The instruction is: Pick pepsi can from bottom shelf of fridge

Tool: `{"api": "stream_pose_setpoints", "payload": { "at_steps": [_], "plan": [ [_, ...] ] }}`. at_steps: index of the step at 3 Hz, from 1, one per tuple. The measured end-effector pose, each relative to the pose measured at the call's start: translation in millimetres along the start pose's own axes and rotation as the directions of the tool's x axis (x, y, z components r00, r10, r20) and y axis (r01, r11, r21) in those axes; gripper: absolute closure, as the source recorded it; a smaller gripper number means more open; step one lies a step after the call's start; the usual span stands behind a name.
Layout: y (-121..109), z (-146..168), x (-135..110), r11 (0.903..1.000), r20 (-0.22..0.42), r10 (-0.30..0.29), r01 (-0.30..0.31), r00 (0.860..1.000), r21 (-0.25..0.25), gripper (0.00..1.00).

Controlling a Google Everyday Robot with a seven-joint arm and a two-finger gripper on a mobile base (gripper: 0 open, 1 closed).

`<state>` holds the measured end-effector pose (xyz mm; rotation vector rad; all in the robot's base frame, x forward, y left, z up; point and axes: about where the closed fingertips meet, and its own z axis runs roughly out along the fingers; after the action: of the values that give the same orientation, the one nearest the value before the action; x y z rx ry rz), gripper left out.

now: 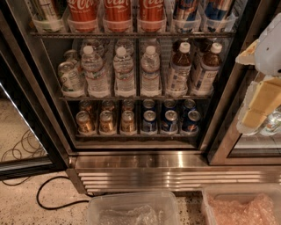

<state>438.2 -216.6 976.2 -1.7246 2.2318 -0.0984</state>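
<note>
The fridge (145, 160) stands open in front of me, with a dark frame and a ribbed steel base. On its bottom shelf (136, 135), short blue pepsi cans (169, 120) with silver tops fill the right three rows. Short gold-brown cans (106, 121) fill the left three rows. My gripper (255, 113), white with cream-coloured fingers, hangs at the right edge of the view. It is outside the fridge, in front of the right door frame, to the right of the pepsi cans and higher than them. It holds nothing that I can see.
Water and tea bottles (124, 72) fill the middle shelf. Red Coca-Cola cans (117, 13) stand on the top shelf. The glass door (22, 132) is swung open at left. Two clear plastic bins (131, 210) (246, 204) sit on the floor below. A black cable (55, 204) loops at lower left.
</note>
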Motion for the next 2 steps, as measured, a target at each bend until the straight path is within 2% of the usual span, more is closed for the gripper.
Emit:
{"api": "stream_pose_setpoints", "payload": {
  "at_steps": [1,2],
  "plan": [
    [0.0,0.0,0.0,1.0000,0.000,0.000,0.000,1.000,0.000,0.00],
    [9.1,11.2,-0.7,0.9997,0.012,0.011,-0.011,1.000,-0.022,0.00]
  ]
}}
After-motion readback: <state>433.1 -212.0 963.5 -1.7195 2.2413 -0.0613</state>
